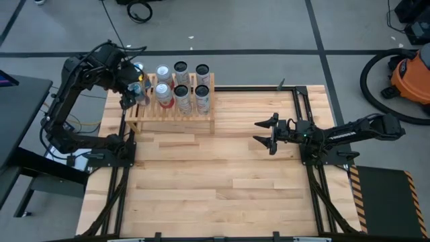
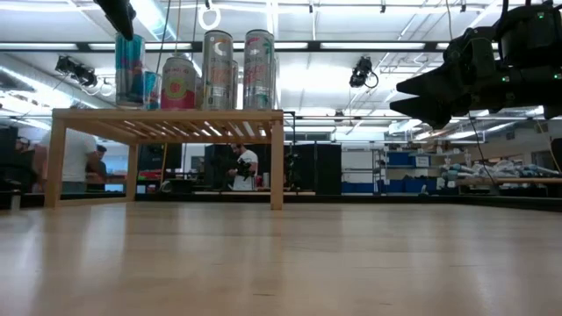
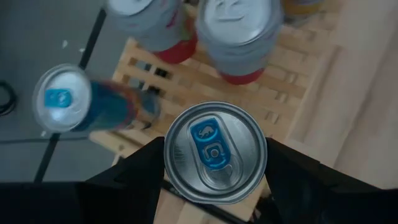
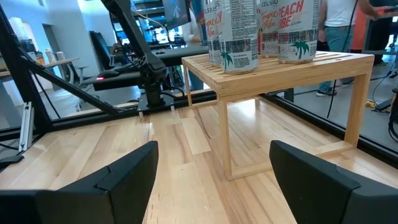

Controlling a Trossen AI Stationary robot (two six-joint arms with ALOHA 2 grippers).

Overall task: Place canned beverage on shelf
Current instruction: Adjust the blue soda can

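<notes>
The light-wood slatted shelf (image 1: 172, 122) stands at the table's far left and carries several cans (image 1: 181, 84). My left gripper (image 1: 134, 93) is over the shelf's left end, shut on a silver-topped can with a blue tab (image 3: 214, 152). In the low view this blue can (image 2: 129, 75) stands upright with its base on the shelf top (image 2: 167, 114). A second blue can (image 3: 62, 99) stands beside it at the shelf's edge. My right gripper (image 1: 265, 132) hangs open and empty over the table's right half, well clear of the shelf. My left gripper holds the can at its top end, just below the rim (image 3: 168, 168), pinched between the two fingers. The fingers (image 3: 134, 177) come from above, pointing down, one on each side. The can is upright, and its base appears to rest on the shelf slats.
Several tall cans (image 4: 249, 31) crowd the shelf's middle and right. Bare wood tabletop (image 1: 215, 181) lies near and to the right of the shelf. An orange vacuum (image 1: 410, 74) stands off the table's far right. People (image 2: 241, 167) show in the room beyond.
</notes>
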